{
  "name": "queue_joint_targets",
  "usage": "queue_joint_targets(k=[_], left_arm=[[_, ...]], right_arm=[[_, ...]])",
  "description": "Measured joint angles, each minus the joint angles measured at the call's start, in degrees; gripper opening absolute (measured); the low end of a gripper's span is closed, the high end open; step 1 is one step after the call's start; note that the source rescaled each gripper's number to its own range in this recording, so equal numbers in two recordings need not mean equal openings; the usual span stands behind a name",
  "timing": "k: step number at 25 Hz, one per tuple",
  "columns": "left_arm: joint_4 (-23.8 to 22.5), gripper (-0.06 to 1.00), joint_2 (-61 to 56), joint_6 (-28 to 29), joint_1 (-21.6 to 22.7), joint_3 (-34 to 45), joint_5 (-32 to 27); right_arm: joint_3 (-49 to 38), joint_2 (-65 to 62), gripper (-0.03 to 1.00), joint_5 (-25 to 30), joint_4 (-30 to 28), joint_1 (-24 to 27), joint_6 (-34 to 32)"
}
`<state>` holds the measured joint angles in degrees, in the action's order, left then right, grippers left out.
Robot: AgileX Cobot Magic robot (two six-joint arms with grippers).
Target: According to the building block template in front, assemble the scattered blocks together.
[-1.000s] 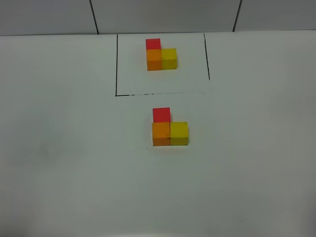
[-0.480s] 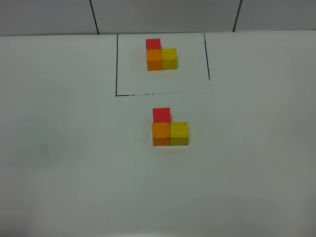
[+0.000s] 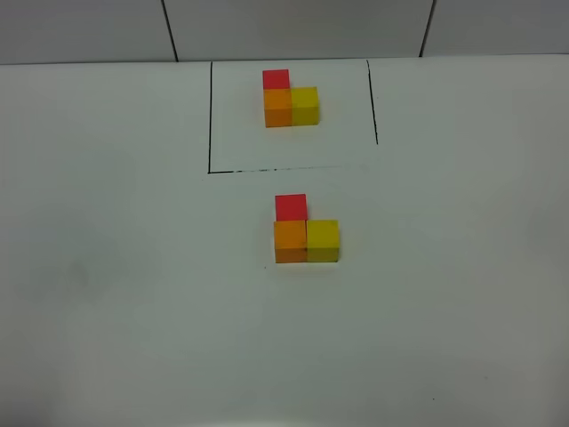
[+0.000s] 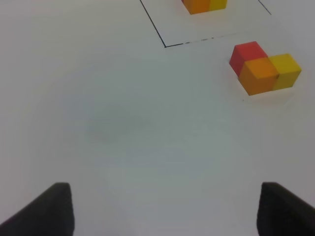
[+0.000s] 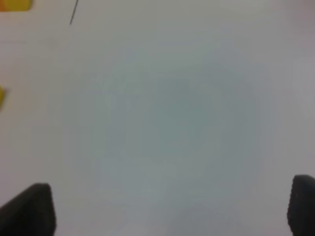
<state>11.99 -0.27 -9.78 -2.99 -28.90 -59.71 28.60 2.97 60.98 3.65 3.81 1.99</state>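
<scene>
The template [image 3: 289,100], a small L of red, orange and yellow cubes, sits inside the black outlined box at the back; part of it shows in the left wrist view [image 4: 204,5]. The three larger blocks stand joined in the same L in front of the box: red block [image 3: 291,206] behind the orange block [image 3: 290,240], yellow block [image 3: 323,239] to its right. They show in the left wrist view too [image 4: 263,69]. My left gripper [image 4: 165,211] is open, empty, well short of them. My right gripper [image 5: 172,209] is open over bare table. Neither shows in the exterior view.
The black outlined box [image 3: 210,116] marks the template area at the back of the white table [image 3: 133,294]. A grey tiled wall [image 3: 293,27] rises behind the table's far edge. A yellow sliver [image 5: 15,4] shows at the corner of the right wrist view.
</scene>
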Motion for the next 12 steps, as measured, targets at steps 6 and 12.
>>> queue_joint_targets(k=[6,12], left_arm=[[0.00,0.81,0.00,0.00,0.00,0.00,0.00],[0.00,0.81,0.00,0.00,0.00,0.00,0.00]], right_arm=[[0.00,0.00,0.87,0.00,-0.39,-0.05,-0.87],[0.00,0.00,0.82,-0.02,-0.50,-2.73,-0.92]])
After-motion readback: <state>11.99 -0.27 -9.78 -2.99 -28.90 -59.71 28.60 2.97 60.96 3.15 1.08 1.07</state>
